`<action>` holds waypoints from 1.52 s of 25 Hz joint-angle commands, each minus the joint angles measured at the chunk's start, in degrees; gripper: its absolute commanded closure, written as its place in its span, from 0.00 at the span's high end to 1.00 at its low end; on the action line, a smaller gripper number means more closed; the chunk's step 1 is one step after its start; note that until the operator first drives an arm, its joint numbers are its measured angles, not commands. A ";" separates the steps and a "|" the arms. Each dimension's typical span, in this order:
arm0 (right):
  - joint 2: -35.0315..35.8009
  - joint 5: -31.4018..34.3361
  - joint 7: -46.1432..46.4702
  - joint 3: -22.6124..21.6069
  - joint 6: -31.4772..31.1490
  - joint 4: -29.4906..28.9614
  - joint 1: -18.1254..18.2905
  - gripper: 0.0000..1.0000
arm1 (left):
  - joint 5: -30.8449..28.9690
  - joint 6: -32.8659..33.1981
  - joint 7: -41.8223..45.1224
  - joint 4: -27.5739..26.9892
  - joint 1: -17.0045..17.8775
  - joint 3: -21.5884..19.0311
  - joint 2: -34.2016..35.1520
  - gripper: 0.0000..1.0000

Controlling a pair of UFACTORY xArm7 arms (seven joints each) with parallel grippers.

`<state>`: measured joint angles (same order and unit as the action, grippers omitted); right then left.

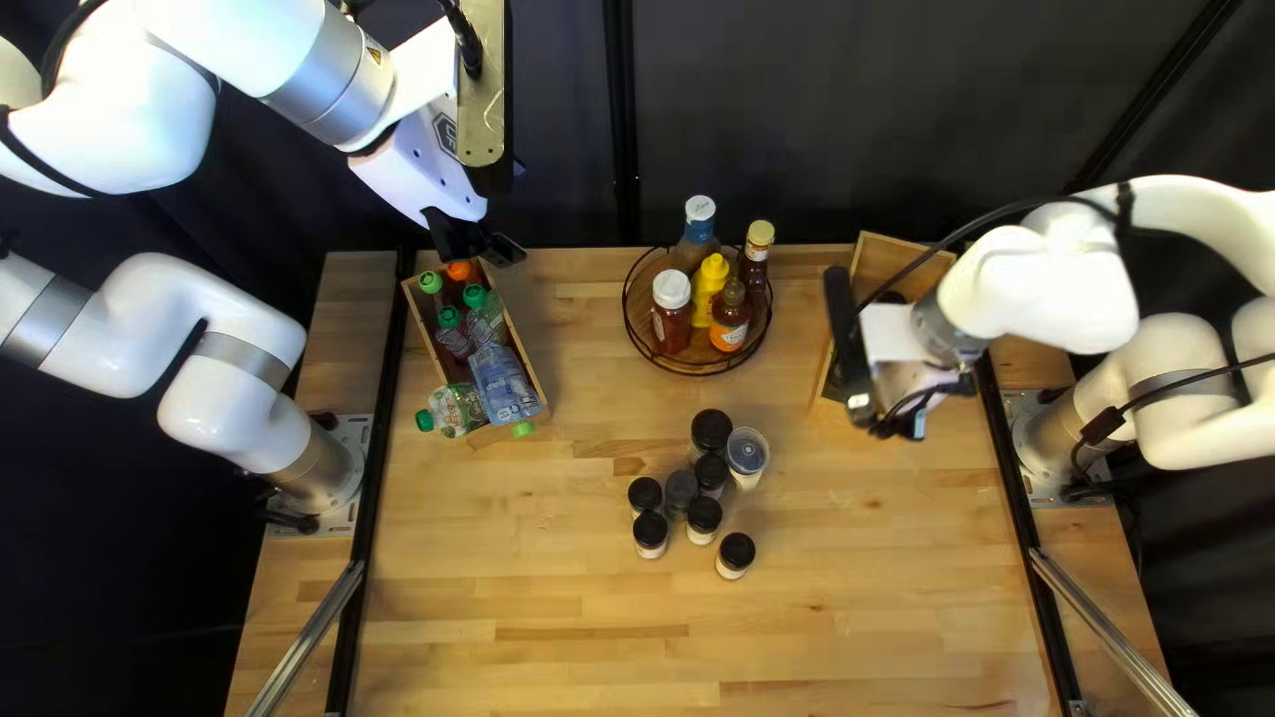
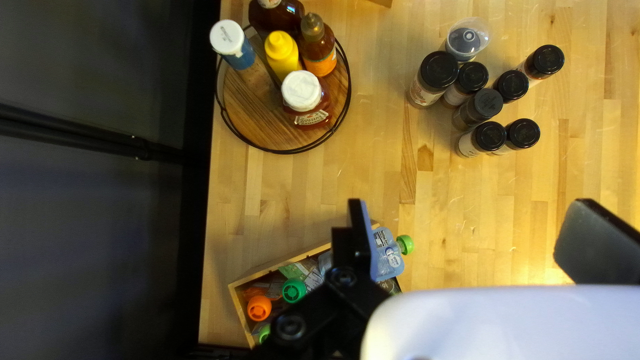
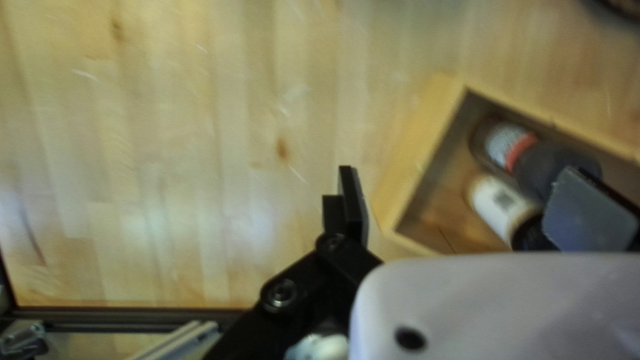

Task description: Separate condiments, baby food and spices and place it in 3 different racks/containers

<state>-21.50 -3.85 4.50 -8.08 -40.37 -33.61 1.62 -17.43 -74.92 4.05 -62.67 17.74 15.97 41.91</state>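
Over the left wooden box (image 1: 534, 376) of baby food pouches (image 1: 505, 383), my left gripper (image 1: 502, 250) hangs near its far end. In the left wrist view that gripper (image 2: 480, 240) is open, nothing between its fingers. My right gripper (image 1: 898, 335) hovers by the right wooden box (image 1: 877, 260); in the right wrist view this gripper (image 3: 470, 210) stands open, one finger over two dark-capped spice jars (image 3: 500, 202) lying inside. Condiment bottles (image 1: 709, 290) stand in the round wire-rimmed rack (image 1: 647, 348). Several spice jars (image 1: 650, 534) cluster upright mid-table.
Black rails (image 1: 377, 465) run along both table sides, with silver bars (image 1: 1116, 637) near the front corners. A dark curtain (image 1: 863, 120) hangs behind the far edge. The round rack stands between the two boxes. One pouch's green cap (image 2: 405, 245) overhangs the left box's rim.
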 commanded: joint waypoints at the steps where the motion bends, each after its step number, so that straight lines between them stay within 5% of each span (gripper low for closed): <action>1: 7.23 1.63 -3.98 -1.65 7.39 -2.59 0.81 1.00 | 0.00 0.00 0.00 0.00 0.00 0.00 0.00 1.00; 22: 22.08 6.06 -3.89 -0.29 13.64 -8.08 2.39 0.99 | 0.00 0.00 0.00 0.00 0.00 0.00 0.00 1.00; 24: 21.95 7.04 -5.00 -0.34 13.12 -8.28 2.33 0.00 | 0.00 0.00 0.00 0.00 0.00 0.00 0.00 1.00; 38: 6.30 9.61 -7.54 -0.78 -3.88 -10.64 2.11 0.00 | 0.00 0.00 0.00 0.00 0.00 0.00 0.00 1.00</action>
<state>-12.16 5.92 -4.53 -9.69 -40.32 -42.68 3.49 -17.43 -74.92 4.05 -62.67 17.74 15.97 41.91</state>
